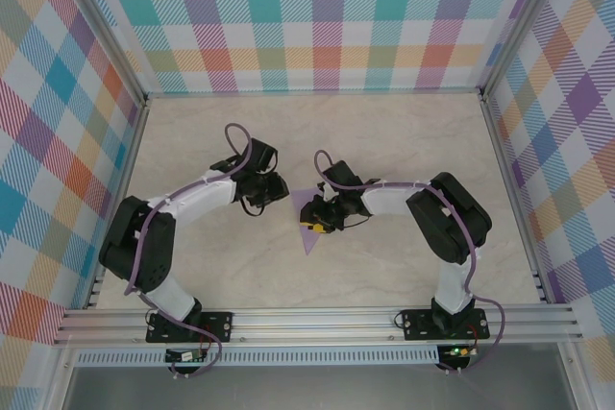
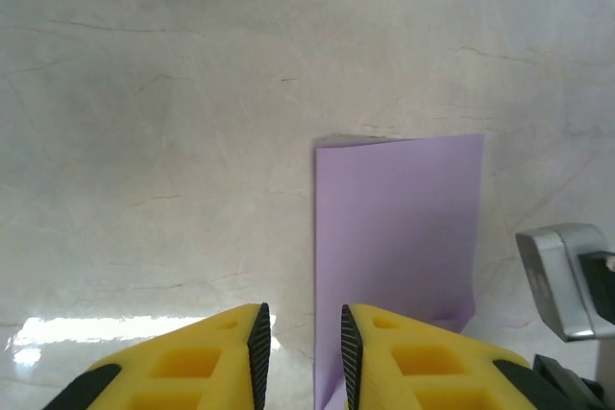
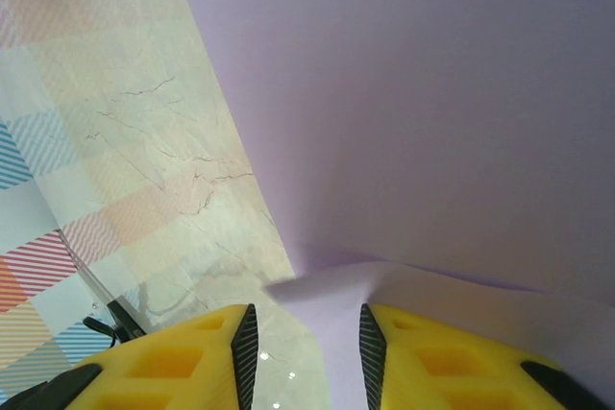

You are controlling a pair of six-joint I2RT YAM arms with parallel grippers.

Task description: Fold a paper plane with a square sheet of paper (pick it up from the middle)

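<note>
paper plane (image 1: 308,239) first: it's a thin lavender sheet folded into a pointed dart, lying flat near the middle of the table with its point toward the arm bases, right under the right gripper (image 1: 313,228).

on the right wrist cam the right gripper (image 3: 303,319) has its two yellow ribbed fingers (image 3: 207,357) standing apart with a clear gap. a raised flap of the paper plane (image 3: 432,295) pokes into that gap beside one finger, but nothing is squeezing it. past the fingers the flat lavender face takes up most of the view, with the pale marbled tabletop (image 3: 183,141) off to the left.

left gripper (image 2: 300,324) is the same story: yellow fingers (image 2: 192,367) apart, narrow gap, bare table showing between them. the long left edge of the paper plane (image 2: 399,237) runs down under that gap. can't tell if the finger on that side touches the paper or hangs over it. a silver-grey metal block (image 2: 562,280) sits at the right edge just past the paper.

from above, the left gripper (image 1: 274,189) is just beside the plane on its left. further out there's the beige marbled tabletop (image 1: 404,141), an aluminium frame rail (image 1: 317,319) along the near edge, and pastel checked walls (image 1: 327,16) round three sides.
</note>
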